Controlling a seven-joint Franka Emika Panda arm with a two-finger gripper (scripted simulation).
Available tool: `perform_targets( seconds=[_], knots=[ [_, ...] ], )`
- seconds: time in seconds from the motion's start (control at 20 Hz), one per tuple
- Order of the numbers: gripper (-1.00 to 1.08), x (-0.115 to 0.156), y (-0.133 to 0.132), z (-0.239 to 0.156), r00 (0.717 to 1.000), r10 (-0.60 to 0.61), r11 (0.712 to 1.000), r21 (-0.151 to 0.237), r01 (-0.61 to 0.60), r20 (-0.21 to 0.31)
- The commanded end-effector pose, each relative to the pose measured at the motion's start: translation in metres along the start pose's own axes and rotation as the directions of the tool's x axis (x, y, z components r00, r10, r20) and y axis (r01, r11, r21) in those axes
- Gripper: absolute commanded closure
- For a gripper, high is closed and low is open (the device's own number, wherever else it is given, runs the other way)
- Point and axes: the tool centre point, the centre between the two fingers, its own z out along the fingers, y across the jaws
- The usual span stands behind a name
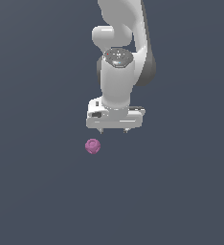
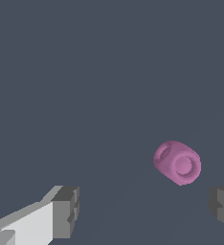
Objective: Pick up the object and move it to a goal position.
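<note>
The object is a small pink-purple ball (image 1: 93,146) with a bumpy, dimpled surface, lying on the dark grey floor. In the wrist view the ball (image 2: 177,162) lies apart from the fingers, nearer one of them. My white gripper (image 1: 114,129) points down, a little beyond the ball and toward the exterior view's right of it. Its jaws stand wide apart with nothing between them. Two short fingertips (image 1: 101,129) show under the hand. In the wrist view the gripper (image 2: 145,210) shows one grey finger pad (image 2: 66,210) and the edge of the other.
The dark grey floor (image 1: 37,191) fills both views. The white arm (image 1: 118,43) rises behind the hand.
</note>
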Motion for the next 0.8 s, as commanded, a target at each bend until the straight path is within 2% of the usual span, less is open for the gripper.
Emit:
perform_targets(
  seconds=[0.0, 0.45, 0.75],
  knots=[
    [-0.92, 0.000, 0.000, -0.001, 1.000, 0.000, 1.000, -0.001, 0.000, 0.000],
    [-0.92, -0.001, 0.014, 0.015, 0.996, 0.088, 0.996, 0.007, -0.089, 0.008],
    [-0.92, -0.006, 0.039, 0.043, 0.969, 0.246, 0.969, 0.014, -0.246, 0.022]
  ],
)
